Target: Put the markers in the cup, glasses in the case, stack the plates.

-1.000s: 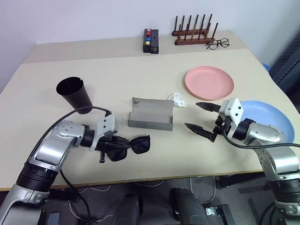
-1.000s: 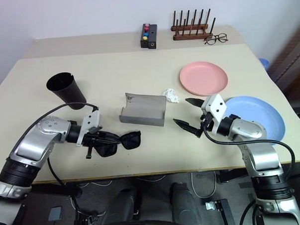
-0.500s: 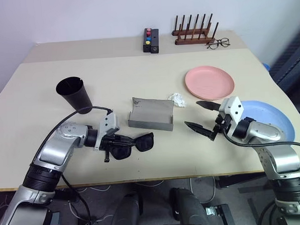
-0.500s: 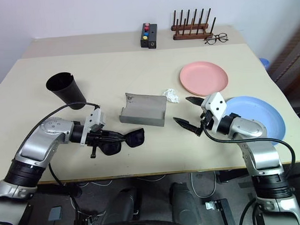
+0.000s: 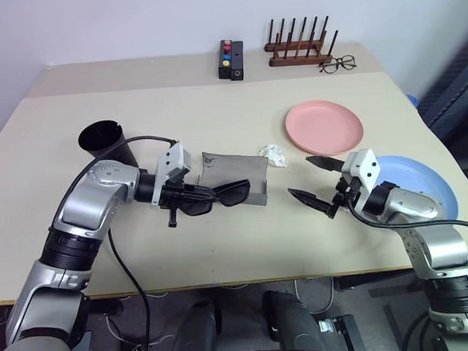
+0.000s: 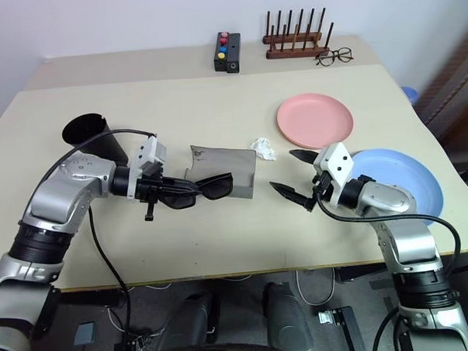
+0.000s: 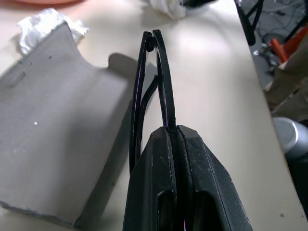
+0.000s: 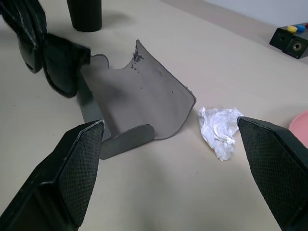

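Beige tabletop point(image 5: 216, 114). Left gripper point(image 5: 190, 198) clamped on thick-framed black sunglasses point(image 5: 219, 197), seemingly just above open grey case point(image 5: 238, 174); right gripper point(image 5: 316, 183) at 3 o'clock, fingers apart.

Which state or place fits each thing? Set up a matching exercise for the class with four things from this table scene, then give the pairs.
Things:
1. sunglasses
2. case
3. pink plate
4. right pincer

States or places:
A. open, holding nothing
B. lying open on the table
C. held in the left pincer
D. beside the blue plate, not stacked

Pairs: 1-C, 2-B, 3-D, 4-A
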{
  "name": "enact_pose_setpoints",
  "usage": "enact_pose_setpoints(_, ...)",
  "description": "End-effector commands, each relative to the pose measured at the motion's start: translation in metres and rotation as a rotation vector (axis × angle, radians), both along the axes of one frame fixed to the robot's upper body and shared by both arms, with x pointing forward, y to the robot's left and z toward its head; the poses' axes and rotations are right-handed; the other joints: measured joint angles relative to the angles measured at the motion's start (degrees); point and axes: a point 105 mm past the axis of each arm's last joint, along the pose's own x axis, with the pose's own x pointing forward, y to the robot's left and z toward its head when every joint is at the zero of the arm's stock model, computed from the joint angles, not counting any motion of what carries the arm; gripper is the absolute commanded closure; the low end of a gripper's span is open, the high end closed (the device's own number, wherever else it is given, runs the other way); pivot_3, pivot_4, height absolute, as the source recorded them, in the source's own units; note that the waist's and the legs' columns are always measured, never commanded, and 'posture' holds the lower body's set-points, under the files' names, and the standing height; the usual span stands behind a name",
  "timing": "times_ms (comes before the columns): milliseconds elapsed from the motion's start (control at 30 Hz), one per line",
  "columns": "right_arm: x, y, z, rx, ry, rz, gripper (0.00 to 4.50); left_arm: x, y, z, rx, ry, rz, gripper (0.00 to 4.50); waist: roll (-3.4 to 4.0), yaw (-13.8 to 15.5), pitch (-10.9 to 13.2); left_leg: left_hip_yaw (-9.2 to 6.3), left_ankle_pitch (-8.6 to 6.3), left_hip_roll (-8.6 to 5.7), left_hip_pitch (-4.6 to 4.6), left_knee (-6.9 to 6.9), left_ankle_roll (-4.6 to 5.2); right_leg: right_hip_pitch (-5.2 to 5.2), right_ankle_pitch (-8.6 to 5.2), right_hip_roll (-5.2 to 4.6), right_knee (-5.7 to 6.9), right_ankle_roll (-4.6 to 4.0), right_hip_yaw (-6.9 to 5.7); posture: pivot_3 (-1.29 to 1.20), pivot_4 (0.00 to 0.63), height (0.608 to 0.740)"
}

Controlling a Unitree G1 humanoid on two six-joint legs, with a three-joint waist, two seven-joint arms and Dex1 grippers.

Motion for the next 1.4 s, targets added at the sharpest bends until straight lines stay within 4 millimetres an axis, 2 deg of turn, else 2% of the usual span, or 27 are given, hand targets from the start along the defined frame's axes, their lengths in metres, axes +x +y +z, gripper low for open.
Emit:
enact_pose_setpoints(33,0.001,-0.001,0.014,0.004,-0.061,0.003,0.0,0.009,-0.004,0.023,-0.03,-0.047,-0.019,4.5,-0.01,0.1,0.0,0.0,0.0,-0.01,-0.05,0.05,0.0,-0.02,0.0,0.0,0.0,0.01,0.0,0.0,0.15,0.74)
enact_pose_setpoints(200,0.002,0.001,0.013,0.007,-0.061,0.006,0.0,0.03,-0.008,0.033,-0.004,-0.087,-0.026,4.5,-0.01,0.1,0.0,0.0,0.0,-0.05,-0.2,0.14,0.0,-0.12,0.01,-0.01,0.0,0.01,0.0,0.0,0.15,0.74)
enact_pose_setpoints(333,0.003,0.002,0.013,0.009,-0.063,0.008,0.0,0.049,-0.007,0.028,0.083,-0.122,-0.043,4.5,-0.01,0.1,0.0,0.0,0.0,-0.07,-0.38,0.14,0.0,-0.33,0.13,0.0,0.06,0.12,0.0,0.0,0.15,0.74)
enact_pose_setpoints(567,0.001,0.001,0.012,0.014,-0.067,-0.003,0.0,0.066,-0.005,0.02,0.198,-0.12,-0.107,4.5,-0.04,0.1,0.0,0.02,0.0,-0.07,-0.51,0.14,0.0,-0.52,0.15,0.02,0.15,0.19,0.0,0.0,0.15,0.74)
enact_pose_setpoints(1033,-0.004,-0.004,0.009,0.013,-0.065,-0.023,0.0,0.061,-0.034,0.013,0.186,-0.108,-0.234,4.5,-0.17,-0.1,0.1,-0.01,0.01,-0.08,-0.45,0.33,0.01,-0.57,0.12,0.02,0.62,0.26,0.01,0.0,0.15,0.74)
enact_pose_setpoints(1400,-0.005,-0.003,0.009,0.011,-0.063,-0.018,0.0,0.056,-0.031,0.004,0.21,-0.093,-0.249,4.5,-0.17,0.0,0.1,-0.04,0.01,-0.06,-0.44,0.35,0.01,-0.57,0.12,0.06,0.69,0.25,0.02,0.0,0.15,0.74)
